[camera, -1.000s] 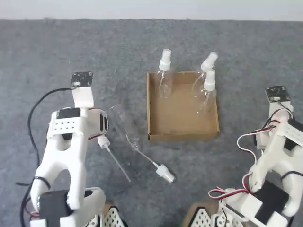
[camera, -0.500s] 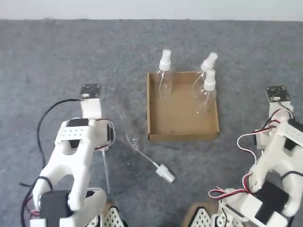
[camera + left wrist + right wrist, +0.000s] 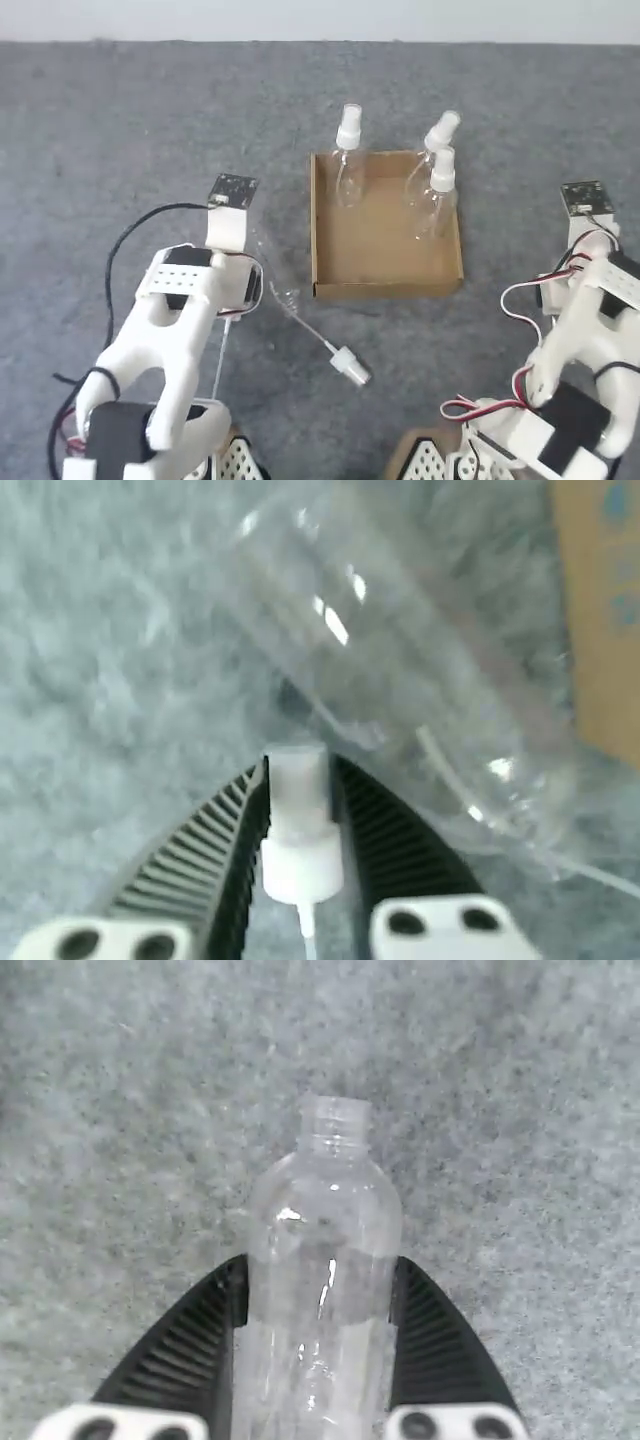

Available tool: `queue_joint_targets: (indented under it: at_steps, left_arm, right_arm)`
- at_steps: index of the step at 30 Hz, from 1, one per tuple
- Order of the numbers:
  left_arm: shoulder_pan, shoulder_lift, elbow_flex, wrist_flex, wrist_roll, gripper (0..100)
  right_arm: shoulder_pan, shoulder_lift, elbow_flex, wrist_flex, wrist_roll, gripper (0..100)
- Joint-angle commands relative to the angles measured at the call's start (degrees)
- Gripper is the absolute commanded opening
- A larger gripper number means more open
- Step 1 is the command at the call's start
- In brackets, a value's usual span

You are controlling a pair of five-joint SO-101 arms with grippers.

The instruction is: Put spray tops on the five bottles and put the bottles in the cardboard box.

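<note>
Left gripper: I read its fingers as clamped on a spray top, the tube running back between them. Just past the fingertips a clear bottle lies on its side, with the cardboard box beyond it.

Right gripper: fingers closed around an uncapped bottle, its neck projecting past the fingertips over carpet.

High view: three capped bottles in the box; a loose top on the carpet.

Bright, even light falls from above on the grey table, leaving only faint, soft-edged shadows. Small white glints of glare sit on the lying bottle and on the open-necked bottle.
</note>
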Motion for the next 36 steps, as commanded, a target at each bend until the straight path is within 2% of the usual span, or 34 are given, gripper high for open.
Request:
queue_joint_targets:
  at_steps: [1, 11, 21, 25, 27, 32, 36]
  left_arm:
    - [-1.0, -0.3, -2.0, 0.8, -1.8, 13]
    - [-1.1, -0.3, 2.6, -1.1, -2.8, 12]
    - [-0.9, -0.3, 4.0, 0.9, -6.1, 9]
    - [-1.1, -1.0, 3.4, 0.9, -8.4, 2]
    - [-1.8, -1.5, 1.6, 1.3, -9.1, 1]
    - [-8.4, -2.7, -8.2, 3.3, -9.2, 1]
    - [-10.5, 1.5, -17.6, 3.3, -9.2, 1]
  right_arm:
    - [0.7, 0.2, 0.2, -0.3, 0.8, 4.9]
    - [0.7, 0.2, 0.2, -0.3, 0.8, 4.9]
    - [0.7, 0.2, 0.2, -0.3, 0.8, 4.9]
    - [0.7, 0.2, 0.2, -0.3, 0.8, 4.9]
    - [0.7, 0.2, 0.2, -0.3, 0.8, 4.9]
    - [0.7, 0.2, 0.2, -0.3, 0.8, 4.9]
    - [0.7, 0.2, 0.2, -0.3, 0.8, 4.9]
